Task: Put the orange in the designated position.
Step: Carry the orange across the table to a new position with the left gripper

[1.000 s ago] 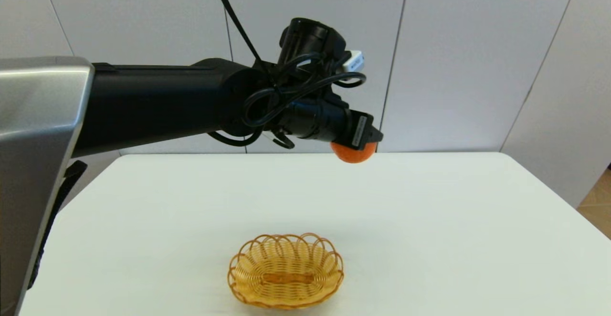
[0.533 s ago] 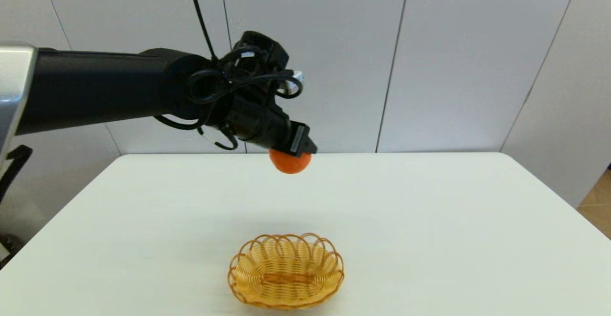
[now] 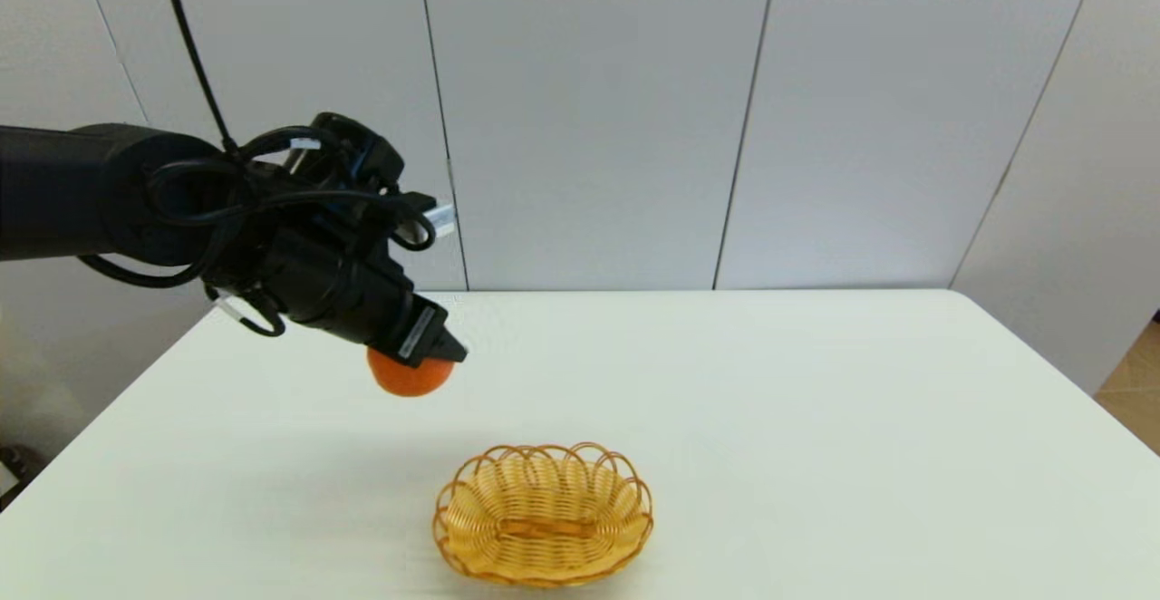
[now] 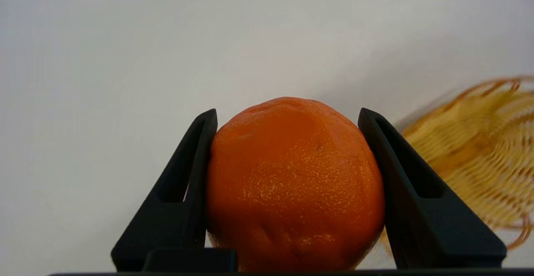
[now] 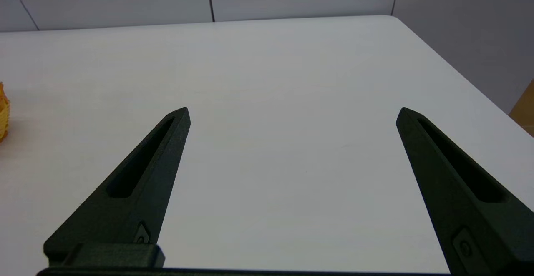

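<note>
Nearest the robot: a wicker basket (image 3: 542, 514) sits on the white bench (image 3: 816, 419) near its front edge, with nothing in it. It is presumably the designated position.

Beyond and to the left of it: the left gripper (image 3: 426, 355) hangs above the bench, its fingers (image 4: 175, 201) clamped on the orange (image 3: 410, 375). In the left wrist view the fruit is wedged between both fingers, contact along its flanks only, with the underside unsupported. The orange is airborne, clear of the bench and not above the basket.

Right gripper (image 5: 292, 113): parked over bare bench, fingers wide apart, holding nothing.

Risks assessed:
- A release here would drop the fruit on the bench outside the basket; being round, it would likely roll.
- The skin is rounded and lumpy; a sudden swing could let it slip downward between the fingers.
- The basket is light and shallow. A high drop may bounce the fruit out; a low approach may clip the looped rim and shift it.
</note>
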### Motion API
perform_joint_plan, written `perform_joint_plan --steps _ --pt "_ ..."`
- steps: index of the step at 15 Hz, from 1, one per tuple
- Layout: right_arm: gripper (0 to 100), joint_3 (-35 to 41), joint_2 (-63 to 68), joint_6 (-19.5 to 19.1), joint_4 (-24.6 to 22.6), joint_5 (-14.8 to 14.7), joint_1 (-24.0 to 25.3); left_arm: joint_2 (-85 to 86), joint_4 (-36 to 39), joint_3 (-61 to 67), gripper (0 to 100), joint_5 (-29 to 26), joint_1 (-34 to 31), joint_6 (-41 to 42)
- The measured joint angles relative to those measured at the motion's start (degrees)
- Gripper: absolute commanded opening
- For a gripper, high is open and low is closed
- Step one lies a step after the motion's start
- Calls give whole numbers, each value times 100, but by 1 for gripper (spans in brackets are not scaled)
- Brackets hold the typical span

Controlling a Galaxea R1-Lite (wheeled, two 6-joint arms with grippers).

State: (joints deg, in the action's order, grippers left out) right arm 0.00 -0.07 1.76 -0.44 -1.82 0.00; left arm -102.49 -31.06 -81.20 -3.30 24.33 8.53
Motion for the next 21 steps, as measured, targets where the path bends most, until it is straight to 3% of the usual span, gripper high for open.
perform_joint_plan --steps 8,21 --pt "100 0 0 2 2 0 0 572 37 1480 0 -11 -201 -63" --pt "100 0 0 0 -2 -2 0 196 50 2070 0 -50 -291 -71"
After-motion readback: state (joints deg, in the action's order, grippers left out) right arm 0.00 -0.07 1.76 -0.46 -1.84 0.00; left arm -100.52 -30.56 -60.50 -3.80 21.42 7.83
